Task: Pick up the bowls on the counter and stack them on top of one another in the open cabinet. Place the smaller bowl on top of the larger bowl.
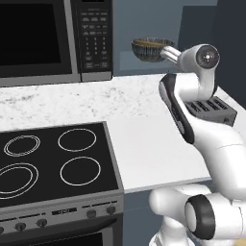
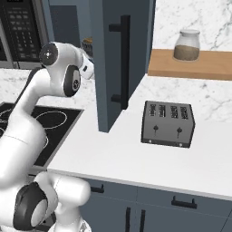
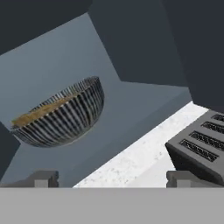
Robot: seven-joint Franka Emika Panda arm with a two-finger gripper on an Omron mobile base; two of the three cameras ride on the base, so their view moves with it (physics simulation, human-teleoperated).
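The larger bowl (image 3: 61, 114) sits on the shelf floor of the open cabinet (image 3: 144, 100), to the right of the microwave (image 1: 53, 38) and above the far edge of the tabletop (image 1: 144, 144). A tan-brown surface shows just inside its rim, which is probably the smaller bowl (image 3: 41, 110) nested in it, though from this low angle only a sliver of brown shows and I cannot be sure how squarely it sits. If so, the stacking looks all but done.

The pincer (image 3: 111, 178) hangs just in front of the cabinet mouth, a little below and to the right of the bowls. Its two dark fingertips (image 3: 41, 178) stand wide apart at the bottom of the hand view with nothing between them, so it is empty and spread.

As for handling, both bowls look rigid and light. The dark one has a ribbed, glazed-looking outer wall that would likely be slippery, and it curves away underneath (no flat side to press on), so the rim is the sensible place to pinch, one finger inside and one outside. The wooden one seems shallow and less slick, again best taken by its lip. Any nudge from the side could slide the pair along the shelf. The toaster (image 2: 167, 123) stands on the tabletop to the right, well apart from the bowls.
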